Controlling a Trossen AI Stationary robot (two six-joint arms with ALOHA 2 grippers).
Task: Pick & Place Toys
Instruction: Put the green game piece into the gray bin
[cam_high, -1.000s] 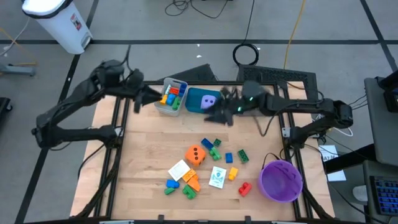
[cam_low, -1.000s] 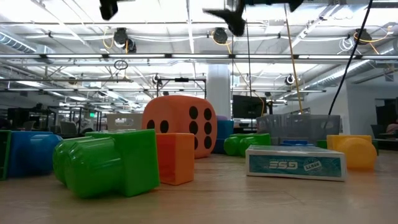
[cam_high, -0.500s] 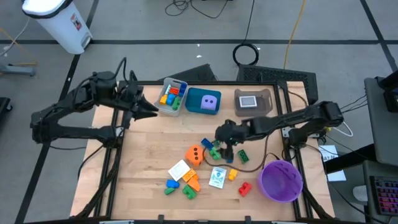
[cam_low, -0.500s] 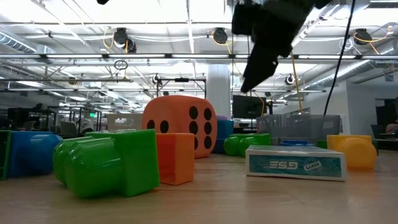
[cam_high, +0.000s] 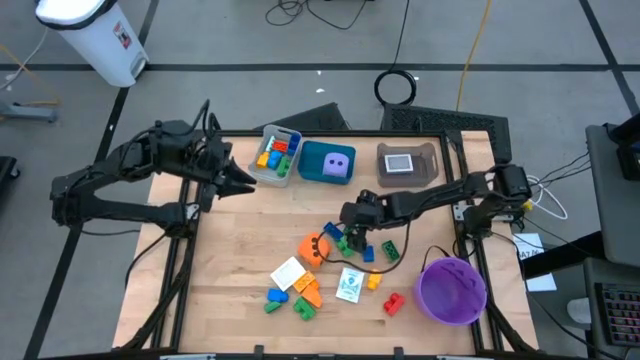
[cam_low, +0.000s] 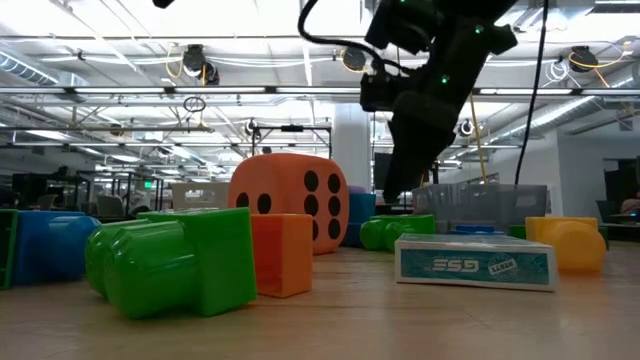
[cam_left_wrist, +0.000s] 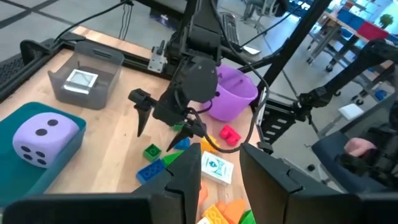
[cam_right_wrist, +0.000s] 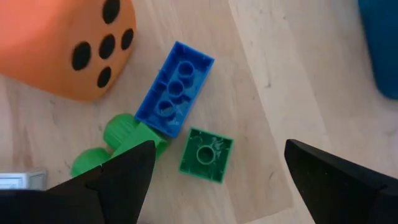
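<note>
My right claw (cam_high: 350, 243) has dropped lower since the earlier frame, spread wide, empty, over the blue brick (cam_right_wrist: 173, 89) and small green brick (cam_right_wrist: 206, 154) beside the orange die (cam_high: 315, 248). Left claw (cam_high: 243, 178): narrow gap, empty. Purple die (cam_high: 339, 165) sits in the teal tray (cam_high: 312, 157); bricks fill the grey tray (cam_high: 289, 140).

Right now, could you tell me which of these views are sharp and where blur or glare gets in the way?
High view: even light, sharp throughout. Low view: the green brick nearest the lens is soft, and bright ceiling lights glare behind the dark right gripper. Right wrist view: the blue brick and small green brick are crisp, the gripper's own fingers blurred. Left wrist view: its fingers blurred, the table sharp.
</note>
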